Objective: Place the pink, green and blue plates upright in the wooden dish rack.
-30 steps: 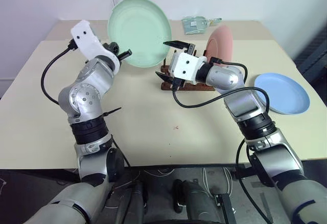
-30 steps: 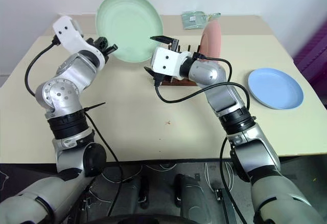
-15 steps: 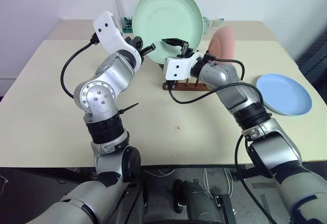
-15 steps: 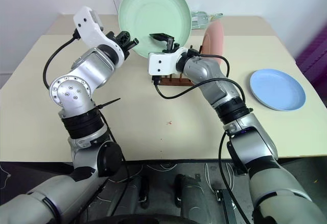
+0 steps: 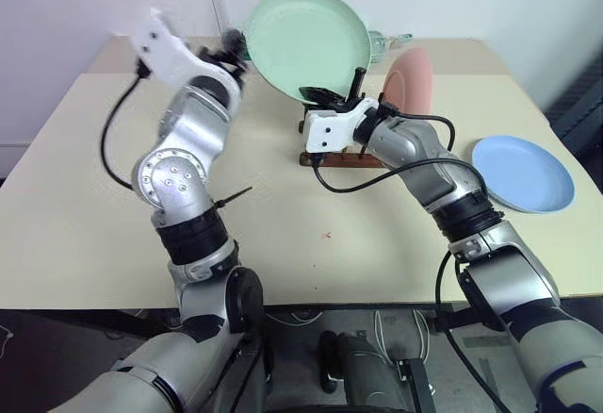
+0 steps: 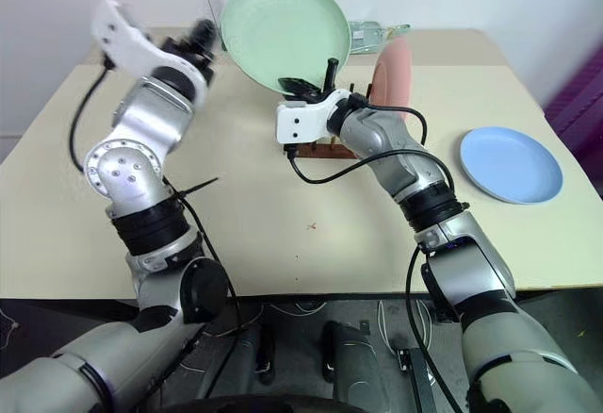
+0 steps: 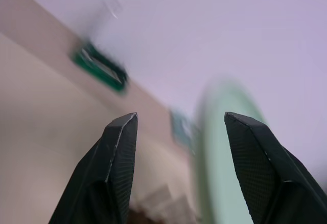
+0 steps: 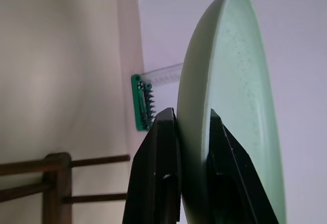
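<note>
Pale mint green, the green plate [image 5: 308, 41] is held upright at the top centre of the frame, its lower rim pinched between the closed fingers of the right gripper [image 8: 190, 147], above the wooden dish rack [image 5: 341, 154]. The left gripper [image 7: 179, 142] is seen with jaws apart and empty, beside the plate's edge. The pink plate [image 5: 409, 81] stands in the rack; the blue plate [image 5: 522, 173] lies flat at the right on the table [image 5: 85, 206].

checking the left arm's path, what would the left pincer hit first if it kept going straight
Probably nothing near: the open left pincer points past the green plate's rim toward the wall. Depth is unclear, so the plate could be grazed.
</note>
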